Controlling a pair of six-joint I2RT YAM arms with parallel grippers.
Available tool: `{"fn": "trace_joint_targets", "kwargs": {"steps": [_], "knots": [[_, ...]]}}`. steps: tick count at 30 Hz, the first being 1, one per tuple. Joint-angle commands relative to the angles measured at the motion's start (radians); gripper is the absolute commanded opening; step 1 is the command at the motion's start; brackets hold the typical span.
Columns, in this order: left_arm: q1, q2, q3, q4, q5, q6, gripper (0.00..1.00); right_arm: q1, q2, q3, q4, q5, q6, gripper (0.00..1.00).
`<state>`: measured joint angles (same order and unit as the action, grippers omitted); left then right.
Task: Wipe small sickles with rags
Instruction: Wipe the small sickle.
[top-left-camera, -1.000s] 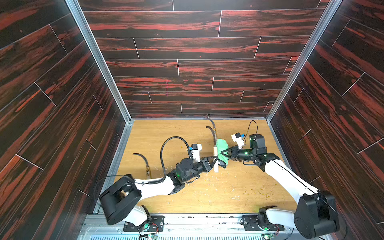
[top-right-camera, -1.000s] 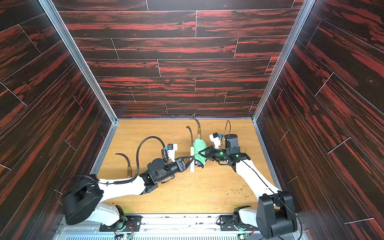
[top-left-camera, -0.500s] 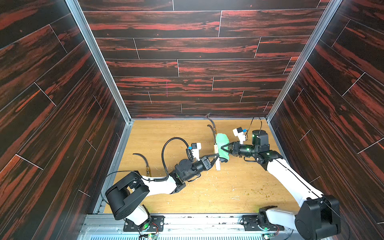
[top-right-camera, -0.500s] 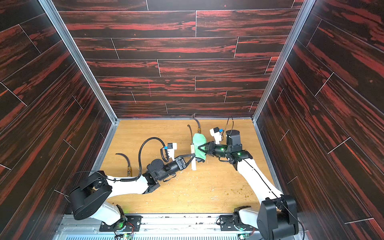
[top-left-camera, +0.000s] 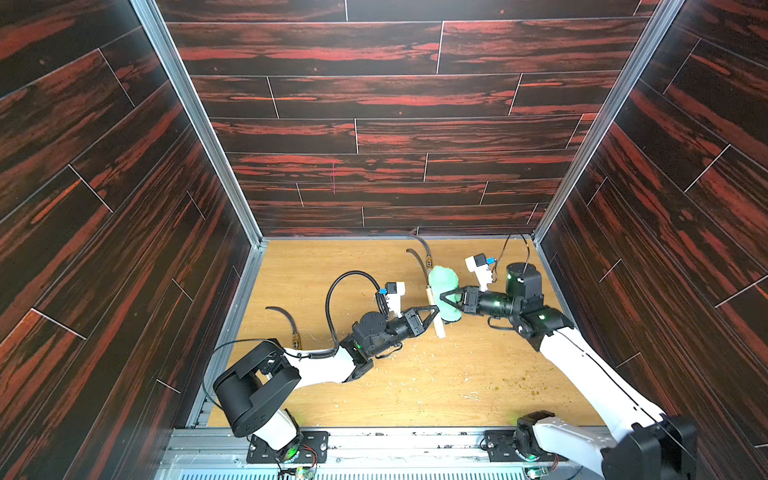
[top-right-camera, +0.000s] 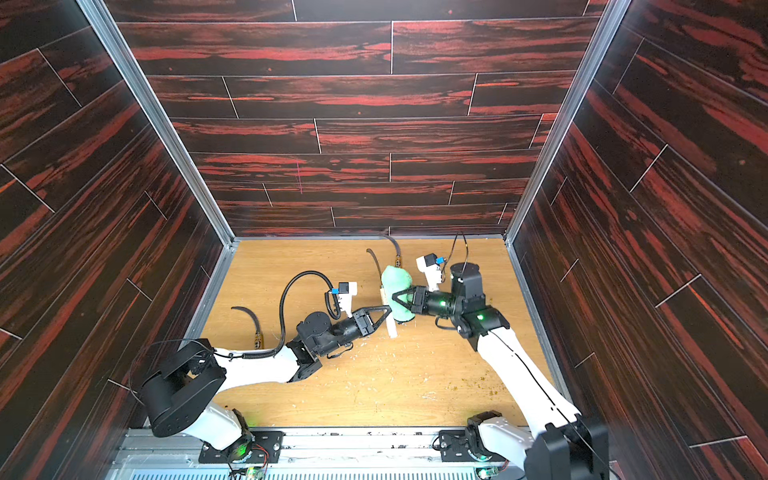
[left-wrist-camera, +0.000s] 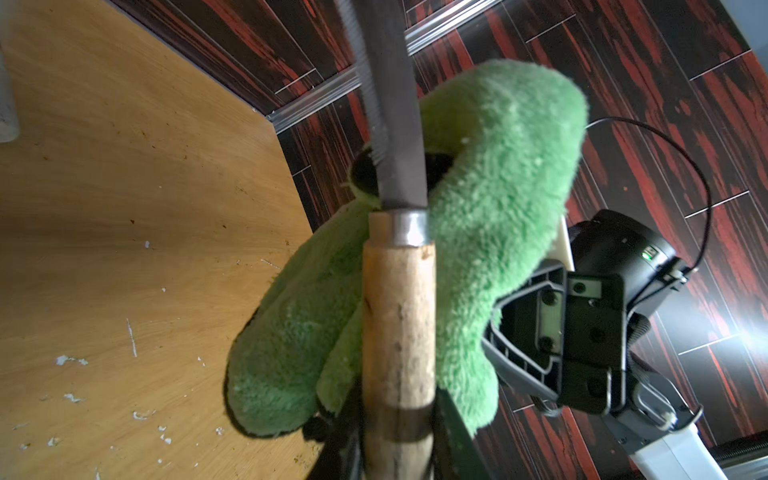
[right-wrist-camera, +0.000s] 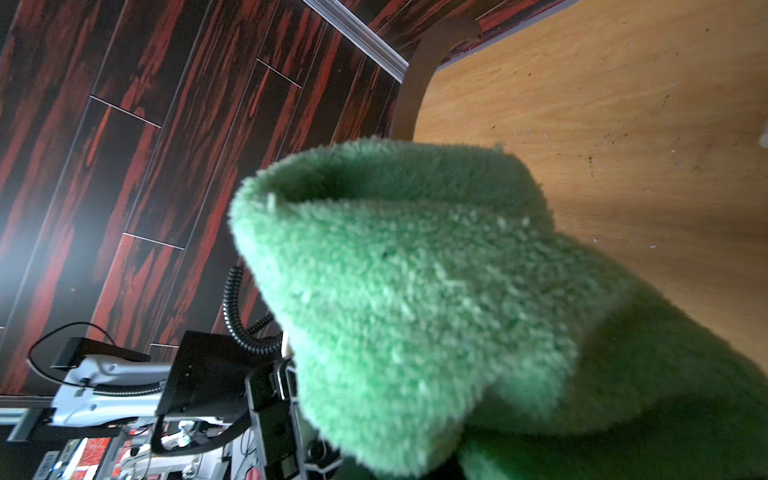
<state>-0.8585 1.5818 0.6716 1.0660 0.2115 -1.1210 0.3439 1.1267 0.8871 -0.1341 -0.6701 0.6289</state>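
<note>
My left gripper (top-left-camera: 432, 316) is shut on the pale wooden handle of a small sickle (top-left-camera: 434, 309), held off the floor with its dark blade (left-wrist-camera: 395, 124) pointing toward the back wall. A fluffy green rag (top-left-camera: 444, 291) is beside the handle's upper end and the blade's base (left-wrist-camera: 498, 187). The right gripper (top-left-camera: 448, 297) is shut on that rag from the right; in the right wrist view the rag (right-wrist-camera: 415, 291) hides its jaws. In both top views a second sickle (top-right-camera: 395, 250) lies at the back and a third sickle (top-left-camera: 291, 328) lies at the left.
The wooden floor (top-left-camera: 457, 386) is boxed in by dark red plank walls and strewn with pale chips and crumbs. A black ribbed cable (top-left-camera: 332, 299) loops above the left arm. Both arm bases stand on the metal rail (top-left-camera: 395, 449) at the front.
The right gripper and rag have shifted a little toward the back wall along the sickle. The left gripper has also edged back with the handle still in it.
</note>
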Motion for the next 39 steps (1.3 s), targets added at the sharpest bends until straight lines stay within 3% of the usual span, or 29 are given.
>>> {"fn": "trace_joint_targets", "kwargs": {"steps": [1, 24, 33, 37, 39], "knots": [[0.025, -0.004, 0.057, 0.019, 0.004, 0.027, 0.0, 0.069, -0.043, -0.068, -0.044, -0.1, 0.028, 0.0], [0.11, -0.05, 0.066, 0.037, 0.006, 0.037, 0.0, 0.159, -0.17, -0.249, -0.017, -0.03, 0.157, 0.0], [0.115, -0.193, -0.028, -0.106, -0.01, 0.092, 0.0, 0.068, -0.205, -0.096, -0.402, 0.195, -0.013, 0.0], [0.114, -0.229, -0.002, -0.25, 0.051, 0.105, 0.0, 0.023, -0.159, -0.021, -0.398, 0.199, -0.064, 0.0], [0.102, -0.203, -0.001, -0.204, 0.09, 0.07, 0.0, 0.023, -0.109, 0.017, -0.355, 0.188, -0.071, 0.0]]}}
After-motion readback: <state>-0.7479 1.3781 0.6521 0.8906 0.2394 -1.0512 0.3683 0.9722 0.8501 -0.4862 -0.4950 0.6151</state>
